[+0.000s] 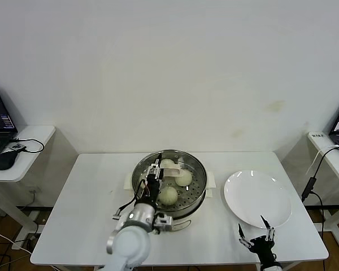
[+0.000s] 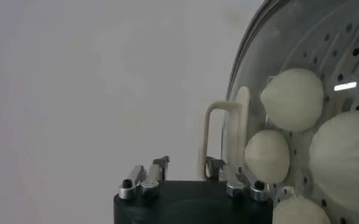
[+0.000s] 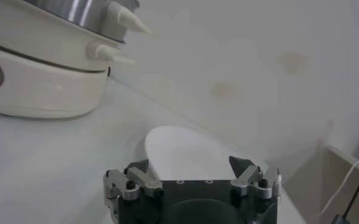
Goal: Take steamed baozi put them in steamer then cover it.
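Over the middle of the steamer my left gripper (image 1: 153, 176) hangs with its jaws wide and the lid's handle between them. Below it four baozi (image 1: 168, 195) sit on the perforated tray, clustered close. My right gripper (image 1: 260, 237) waits at the table's (image 1: 96, 186) near edge, jaws spread and empty, just before the plate (image 1: 256, 199), which is bare. Loading looks finished, I judge; so does covering. The clear lid sits on the steamer, and I am letting go of its handle.
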`<action>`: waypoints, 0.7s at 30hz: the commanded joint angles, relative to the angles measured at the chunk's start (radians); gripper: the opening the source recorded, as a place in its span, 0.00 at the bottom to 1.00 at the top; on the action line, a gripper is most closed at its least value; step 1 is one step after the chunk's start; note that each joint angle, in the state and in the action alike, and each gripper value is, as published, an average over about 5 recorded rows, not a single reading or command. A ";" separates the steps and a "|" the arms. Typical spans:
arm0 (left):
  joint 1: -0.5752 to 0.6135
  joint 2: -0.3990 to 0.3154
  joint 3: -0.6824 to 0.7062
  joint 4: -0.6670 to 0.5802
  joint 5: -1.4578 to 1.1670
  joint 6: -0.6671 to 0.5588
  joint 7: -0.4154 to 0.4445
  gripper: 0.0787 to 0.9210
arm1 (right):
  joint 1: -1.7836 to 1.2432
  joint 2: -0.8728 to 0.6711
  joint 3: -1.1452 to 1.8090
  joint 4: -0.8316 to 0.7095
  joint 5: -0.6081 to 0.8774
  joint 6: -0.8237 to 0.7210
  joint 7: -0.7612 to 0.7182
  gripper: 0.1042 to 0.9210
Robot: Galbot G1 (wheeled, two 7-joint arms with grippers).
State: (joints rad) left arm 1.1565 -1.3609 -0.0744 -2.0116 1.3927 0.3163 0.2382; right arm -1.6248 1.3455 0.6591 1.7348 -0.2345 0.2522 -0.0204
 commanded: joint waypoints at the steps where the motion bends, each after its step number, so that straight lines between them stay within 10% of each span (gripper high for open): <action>1: 0.353 0.072 -0.040 -0.310 -0.121 -0.043 -0.081 0.68 | -0.004 -0.014 -0.001 -0.001 0.011 0.006 -0.002 0.88; 9: 0.651 0.035 -0.319 -0.339 -0.742 -0.296 -0.389 0.88 | -0.021 -0.055 0.000 0.011 0.084 0.063 -0.016 0.88; 13: 0.722 0.003 -0.500 -0.260 -1.175 -0.525 -0.430 0.88 | -0.026 -0.071 -0.007 0.033 0.136 0.093 -0.022 0.88; 21: 0.800 0.024 -0.532 -0.174 -1.674 -0.528 -0.457 0.88 | -0.040 -0.092 -0.049 0.069 0.236 0.025 -0.079 0.88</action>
State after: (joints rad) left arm 1.7413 -1.3455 -0.4201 -2.2398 0.5793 -0.0104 -0.0849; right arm -1.6478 1.2810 0.6395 1.7741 -0.1177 0.3096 -0.0533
